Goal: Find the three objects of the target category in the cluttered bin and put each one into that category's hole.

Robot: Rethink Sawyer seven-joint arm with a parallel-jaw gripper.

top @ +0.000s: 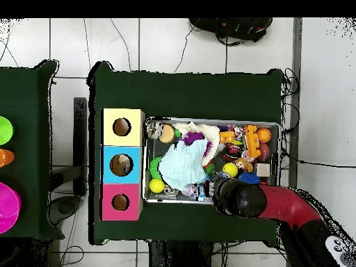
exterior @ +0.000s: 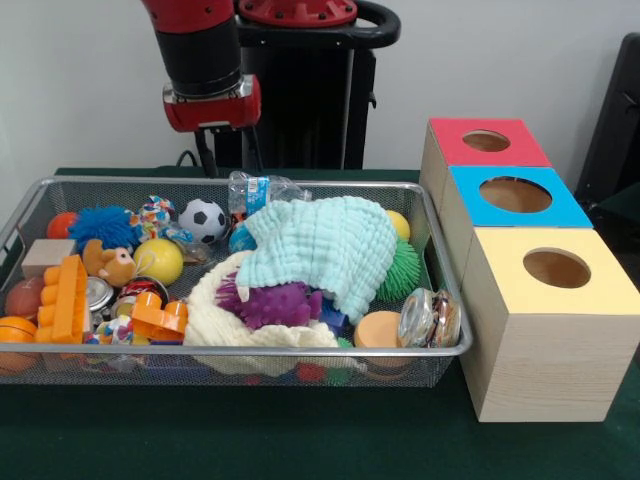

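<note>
The target category isn't given, so which toys count is anyone's guess. They would lie in the wire bin [exterior: 30, 200], partly buried under a pale blue cloth [exterior: 320, 250] near its middle. The claw [exterior: 206, 150] hangs over the bin's far rim, and the soccer ball [exterior: 204, 220] sits just at its 6 o'clock. I can tell that the claw is apart. The three boxes [exterior: 545, 300] stand at 3 o'clock on the counter [exterior: 200, 440].
</note>
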